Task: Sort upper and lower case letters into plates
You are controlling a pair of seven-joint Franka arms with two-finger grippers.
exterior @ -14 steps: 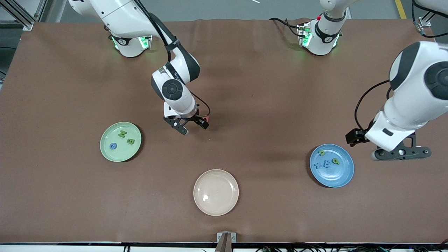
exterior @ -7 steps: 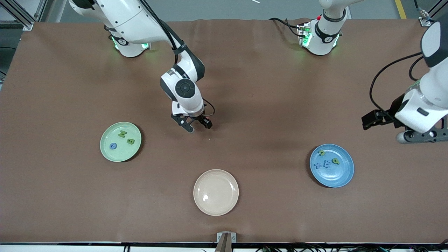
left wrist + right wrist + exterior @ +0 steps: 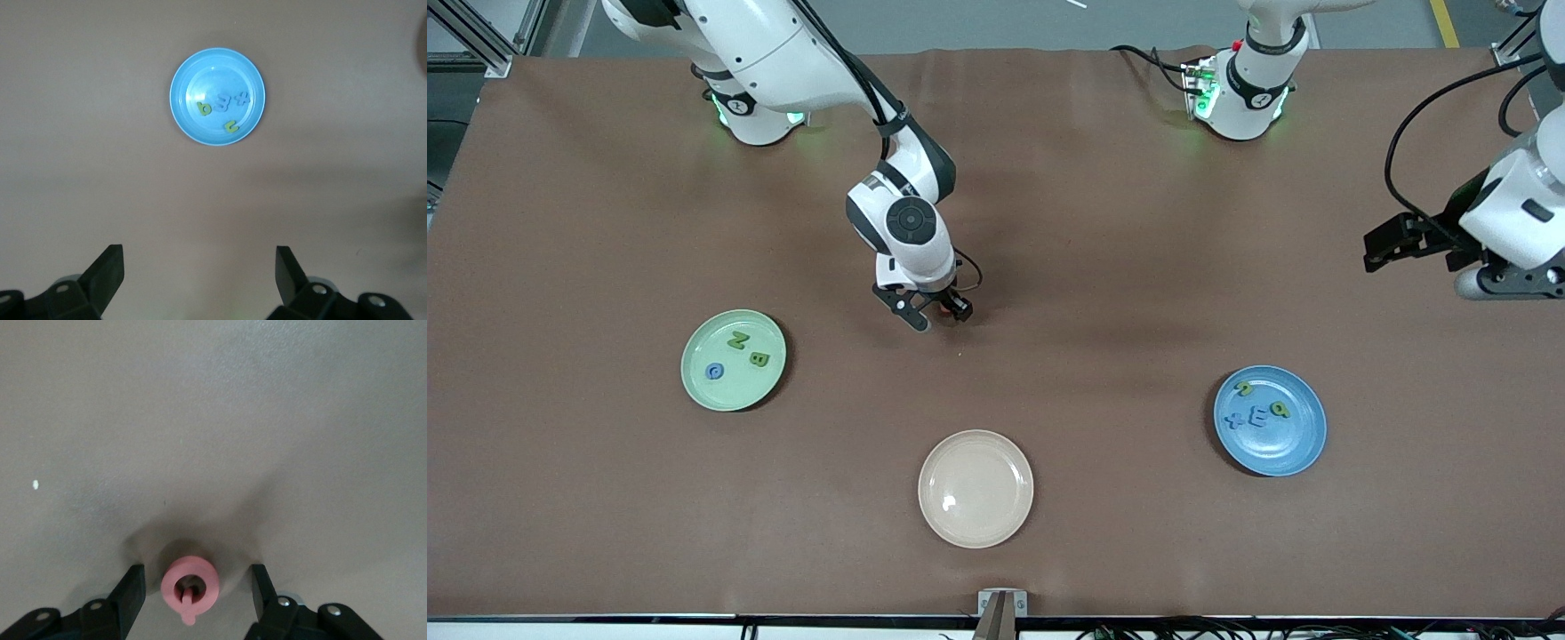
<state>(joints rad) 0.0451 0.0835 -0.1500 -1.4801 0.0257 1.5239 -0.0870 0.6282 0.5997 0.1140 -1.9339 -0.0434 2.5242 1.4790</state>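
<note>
The right gripper (image 3: pixel 931 314) is down at the table near the middle, its fingers (image 3: pixel 130 593) spread with a gap on each side of the pink letter (image 3: pixel 190 587), which lies flat on the brown table (image 3: pixel 1049 267) between them, not gripped. The pale green plate (image 3: pixel 695 384) sits toward the right arm's end, holding two green letters (image 3: pixel 738 340) and a blue letter (image 3: pixel 714 372). The blue plate (image 3: pixel 1294 444) sits toward the left arm's end with two green and two blue letters in it (image 3: pixel 222 107). The left gripper (image 3: pixel 1507 280) hangs in the air over bare table at its own end, jaws wide open and empty. A cream plate (image 3: pixel 975 488) lies nearest the front camera
</note>
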